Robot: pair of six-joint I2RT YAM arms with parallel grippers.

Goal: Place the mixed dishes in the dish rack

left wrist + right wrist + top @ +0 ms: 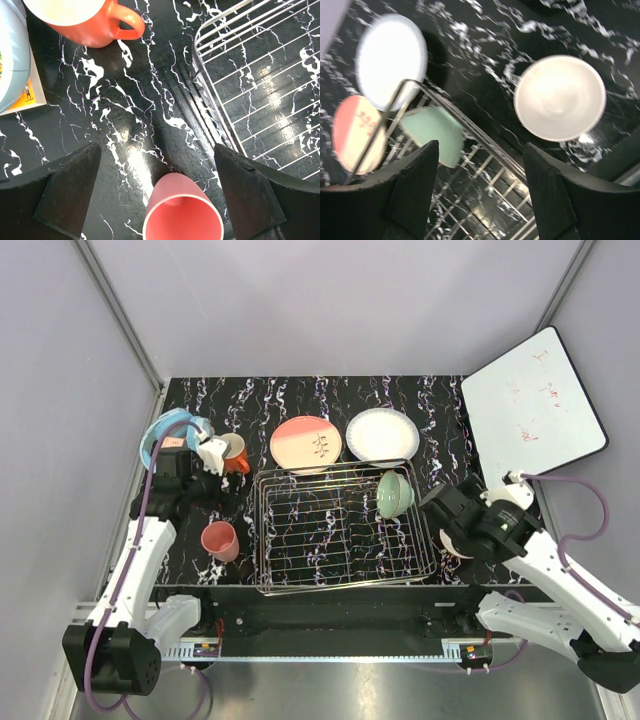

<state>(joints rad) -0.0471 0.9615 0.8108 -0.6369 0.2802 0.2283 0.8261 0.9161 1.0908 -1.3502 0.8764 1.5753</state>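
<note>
We are hovering the left gripper (156, 150), fingers wide apart, over the pink cup (182, 220); the right gripper (481, 146) (also parted, empty) is hanging beside the rack (320, 530).

Cropping the orange-red mug (85, 27) at the top edge of the left wrist view, the light blue tub (10, 55) at the left edge, the pink cup (182, 215) at the bottom and the dish rack (220, 117) at the right. Smearing the whole right wrist view with blur, leaving the mark on the salmon-pink plate (355, 132) unreadable. Hiding part of the pale green bowl (432, 132) behind one of the jaws. Covering most of the white bowl (450, 543) under the right arm (520, 535) in the top view. Rendering the red scribbles on the white board (533, 405) too small for reading.
</note>
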